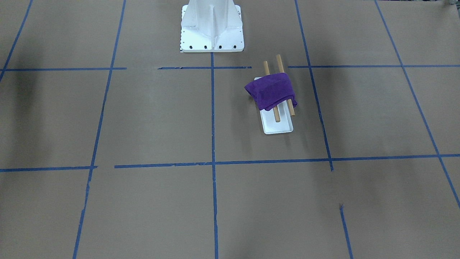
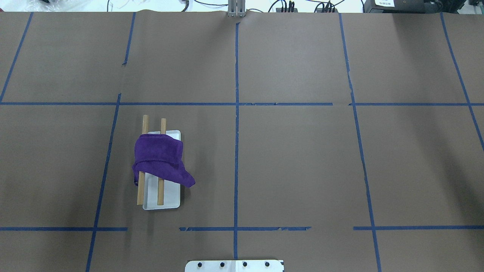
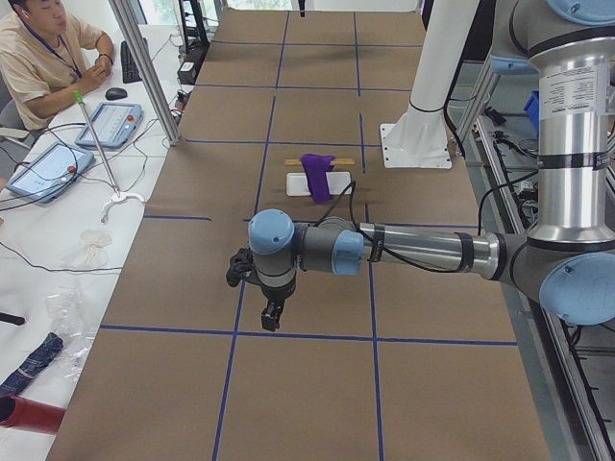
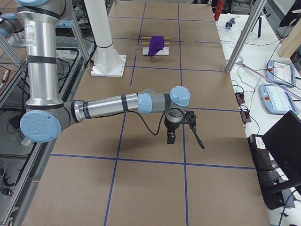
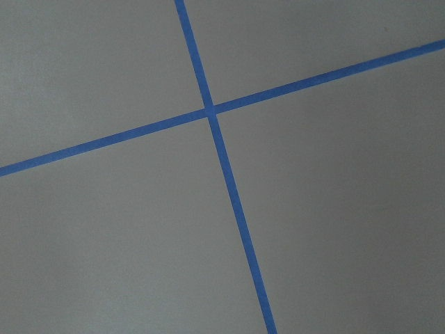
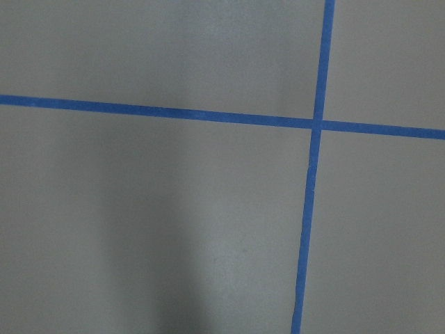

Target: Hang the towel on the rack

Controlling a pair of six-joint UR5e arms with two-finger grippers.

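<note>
The purple towel (image 1: 270, 90) lies draped over the two wooden rails (image 1: 280, 63) of the rack, whose white base (image 1: 278, 124) sits on the table. The overhead view shows the towel (image 2: 159, 156) across both rails (image 2: 145, 122), with one corner hanging past the base (image 2: 168, 196). My left gripper (image 3: 273, 315) hangs over bare table far from the rack, and so does my right gripper (image 4: 171, 137). Each shows only in a side view, so I cannot tell whether it is open or shut. Both wrist views show only brown paper and blue tape.
The white robot pedestal (image 1: 212, 28) stands near the rack. Blue tape lines (image 2: 236, 113) grid the brown table. An operator (image 3: 43, 53) sits beyond the table edge beside control pendants (image 3: 48, 168). A metal post (image 3: 144, 67) stands at that edge.
</note>
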